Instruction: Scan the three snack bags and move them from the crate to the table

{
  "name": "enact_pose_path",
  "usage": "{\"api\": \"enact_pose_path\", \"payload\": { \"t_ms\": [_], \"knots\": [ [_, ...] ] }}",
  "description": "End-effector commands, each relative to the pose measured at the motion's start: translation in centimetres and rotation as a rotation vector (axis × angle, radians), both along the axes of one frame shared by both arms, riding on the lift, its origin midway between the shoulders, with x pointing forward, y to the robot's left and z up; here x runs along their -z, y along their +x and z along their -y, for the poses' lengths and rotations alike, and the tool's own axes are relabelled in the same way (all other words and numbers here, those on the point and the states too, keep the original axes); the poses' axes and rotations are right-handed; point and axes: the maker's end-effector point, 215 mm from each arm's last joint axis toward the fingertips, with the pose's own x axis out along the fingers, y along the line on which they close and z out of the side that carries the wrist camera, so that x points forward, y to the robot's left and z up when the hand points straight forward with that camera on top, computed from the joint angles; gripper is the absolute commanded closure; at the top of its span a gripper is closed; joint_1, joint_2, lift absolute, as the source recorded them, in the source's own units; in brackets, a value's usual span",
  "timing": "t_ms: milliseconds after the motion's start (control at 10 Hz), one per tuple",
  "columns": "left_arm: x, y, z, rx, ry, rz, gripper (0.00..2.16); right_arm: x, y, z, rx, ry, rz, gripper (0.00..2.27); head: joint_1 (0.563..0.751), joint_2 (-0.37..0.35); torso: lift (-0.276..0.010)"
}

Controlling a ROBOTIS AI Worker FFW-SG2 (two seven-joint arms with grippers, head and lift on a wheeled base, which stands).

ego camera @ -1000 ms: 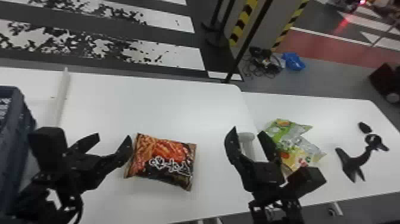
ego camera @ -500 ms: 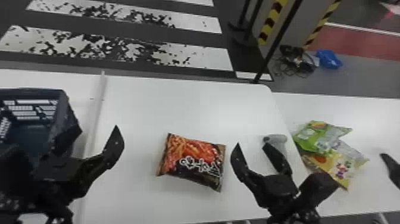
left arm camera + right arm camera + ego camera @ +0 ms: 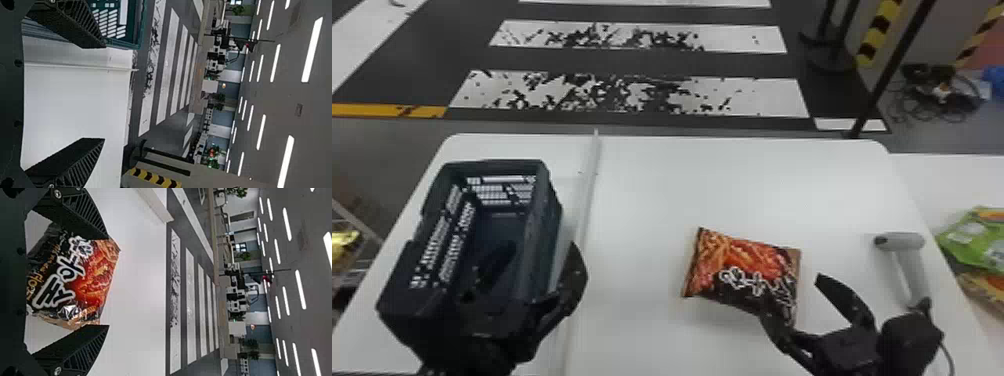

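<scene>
I have my right end effector (image 3: pixel 794 299) wide open by the bag (image 3: pixel 742 272) on the tabletop (image 3: pixel 642 325), my left end effector (image 3: pixel 542 250) open at the crate (image 3: pixel 544 192). Room lies between crate and bag; other bags (image 3: pixel 974 240) sit beyond the right edge.

This looks like a large indoor lab hall, with crosswalk stripes (image 3: pixel 757 100) and ceiling strip lights (image 3: pixel 313 50) beyond the white table (image 3: pixel 652 180).

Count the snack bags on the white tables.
3. Red bag on the near table, by the right claw; green bag and yellow bag on the far-right table, cut off at the head view's edge, so more may be hidden.
</scene>
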Motion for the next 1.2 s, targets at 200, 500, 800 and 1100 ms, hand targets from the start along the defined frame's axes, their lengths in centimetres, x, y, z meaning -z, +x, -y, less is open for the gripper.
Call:
{"api": "enact_pose_path", "payload": {
  "t_ms": [200,500,800,1100],
  "knots": [
    [0.6,-0.9,0.4,0.015,0.002,-0.016,0.02,3.2,-0.8,-2.9,-0.119,-0.099,0.025,0.08,0.695,0.083,-0.062],
    [0.8,-1.0,0.6,0.020,-0.034,-0.026,0.02,0.5,-1.1,-8.1,-0.268,-0.165,0.187,0.09,0.695,0.117,-0.062],
    [1.5,-1.0,0.2,0.033,-0.031,-0.057,0.02,2.0,-1.3,-13.2,-0.402,-0.296,0.199,0.09,0.695,0.235,-0.062],
    [2.2,-0.5,0.2,0.073,-0.043,-0.100,0.02,6.1,-1.1,-13.4,-0.453,-0.488,0.091,0.09,0.695,0.285,-0.062]
  ]
}}
